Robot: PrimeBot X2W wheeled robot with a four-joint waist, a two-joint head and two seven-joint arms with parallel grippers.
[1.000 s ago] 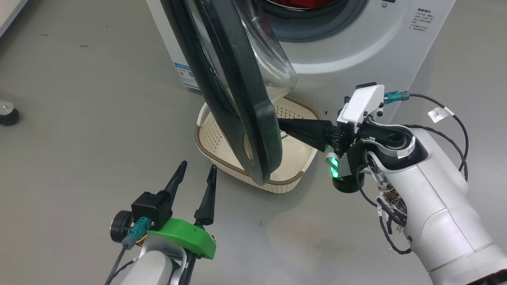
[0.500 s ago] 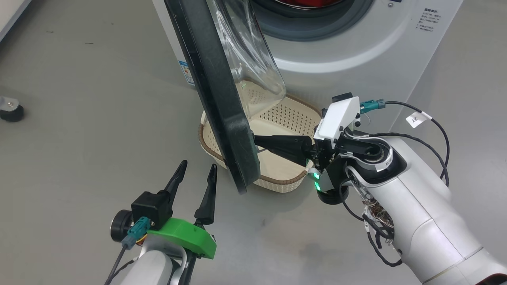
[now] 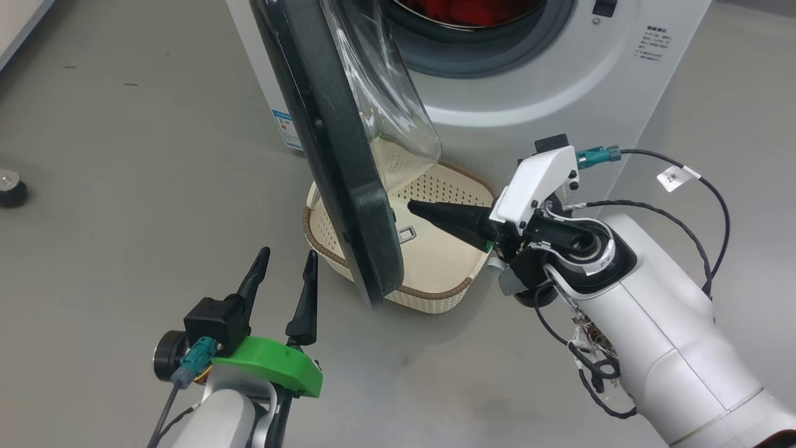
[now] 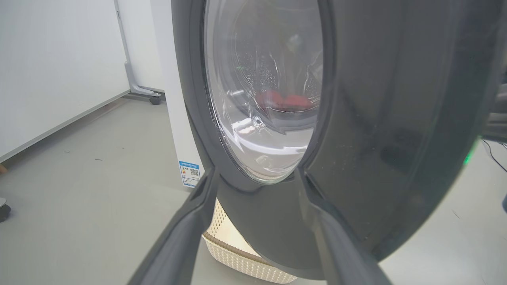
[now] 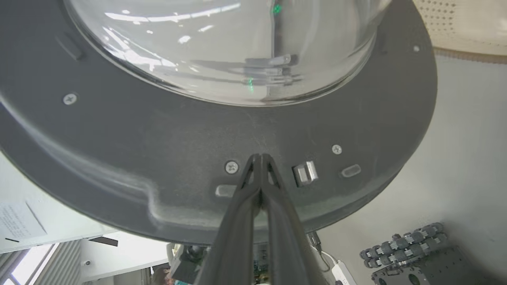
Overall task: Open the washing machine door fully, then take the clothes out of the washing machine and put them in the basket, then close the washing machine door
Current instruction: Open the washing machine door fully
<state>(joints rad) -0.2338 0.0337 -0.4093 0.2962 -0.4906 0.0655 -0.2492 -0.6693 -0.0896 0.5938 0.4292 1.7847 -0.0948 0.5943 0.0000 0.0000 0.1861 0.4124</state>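
The washing machine door (image 5: 119, 150) shows matt, grainy grey plastic around glossy clear glass.

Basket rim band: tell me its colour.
Brown: the rim band runs round the cream perforated basket. The head view shows it best.

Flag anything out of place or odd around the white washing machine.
The small cream perforated plastic basket sits right below the part-open round black-rimmed glass door, whose lower edge overlaps it in the head view; contact cannot be told. Loose wires hang bare from the right forearm.
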